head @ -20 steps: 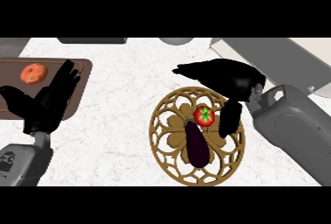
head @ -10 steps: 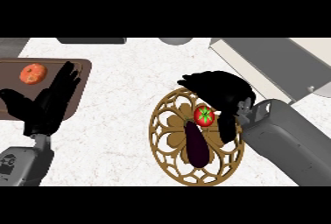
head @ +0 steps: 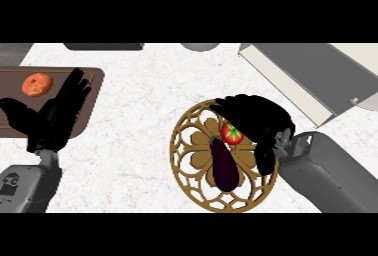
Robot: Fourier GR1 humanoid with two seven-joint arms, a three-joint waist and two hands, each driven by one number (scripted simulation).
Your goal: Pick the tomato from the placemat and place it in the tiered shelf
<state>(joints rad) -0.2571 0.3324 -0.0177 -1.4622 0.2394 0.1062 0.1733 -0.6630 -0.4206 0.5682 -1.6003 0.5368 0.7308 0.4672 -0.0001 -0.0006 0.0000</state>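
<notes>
A red tomato [head: 232,133] with a green stem lies on the upper right part of a round, golden-brown lattice placemat [head: 190,150]. My right hand [head: 255,117] arches over it from the right. Its fingers curve above and behind the tomato, and its thumb hangs down just right of it. The hand is not closed on the tomato, most of which still shows. The tiered shelf [head: 310,75], grey with a cream edge, stands slanted at the upper right. My left hand [head: 59,117] rests open at the left, fingers up.
A dark purple eggplant [head: 224,162] lies on the placemat just below the tomato. A brown cutting board [head: 15,80] at the left carries an orange-red fruit [head: 37,84]. A dark item [head: 103,46] and a grey round item [head: 199,46] sit at the counter's far edge.
My right hand and forearm have drawn in and lowered, so the fingers now arch closely over the tomato. The tomato, the eggplant and my left hand have not moved.
</notes>
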